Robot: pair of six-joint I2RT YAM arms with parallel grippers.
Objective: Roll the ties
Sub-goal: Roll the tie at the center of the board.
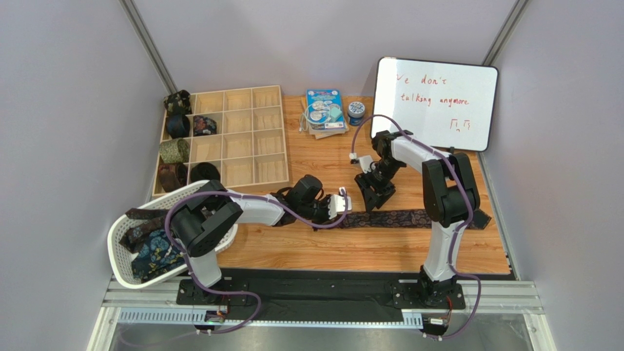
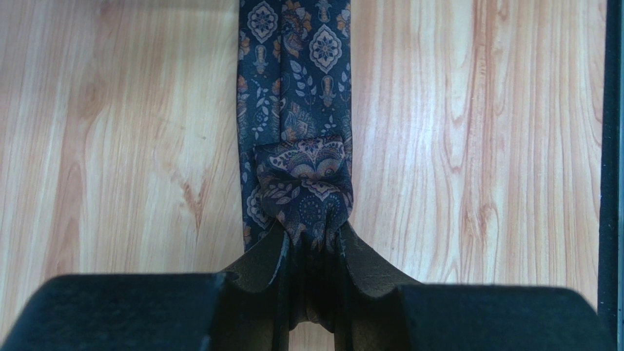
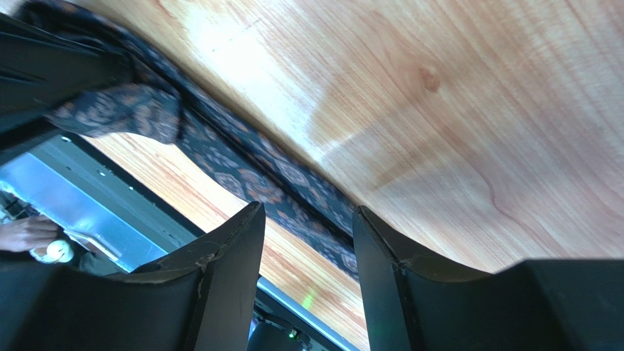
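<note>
Arms first: your left arm (image 1: 249,208) lies low and stretched out to the right across the tabletop (image 1: 315,252), wrist nearly level. Your right arm (image 1: 439,190) is folded at the elbow, forearm reaching back leftward, wrist tipped down over the wood.

The tie (image 1: 399,218) lies flat in a long strip along the tabletop, running rightward from the left end effector (image 1: 338,205). From above, its near end is covered by that end effector and its far end shows just to the right of the right arm's upright link. In the right wrist view the background past the table edge is blurred and hard to read.

The left end effector is clenched on the tie's folded-over end, the fabric bunched between its fingers (image 2: 275,256), with the fold resting on the strip. The right end effector (image 1: 375,197) hangs just above the tie with its fingers (image 3: 234,248) spread apart, grasping nothing; you can see the strip passing beneath the gap. Whether a fingertip grazes the fabric, I cannot tell.
</note>
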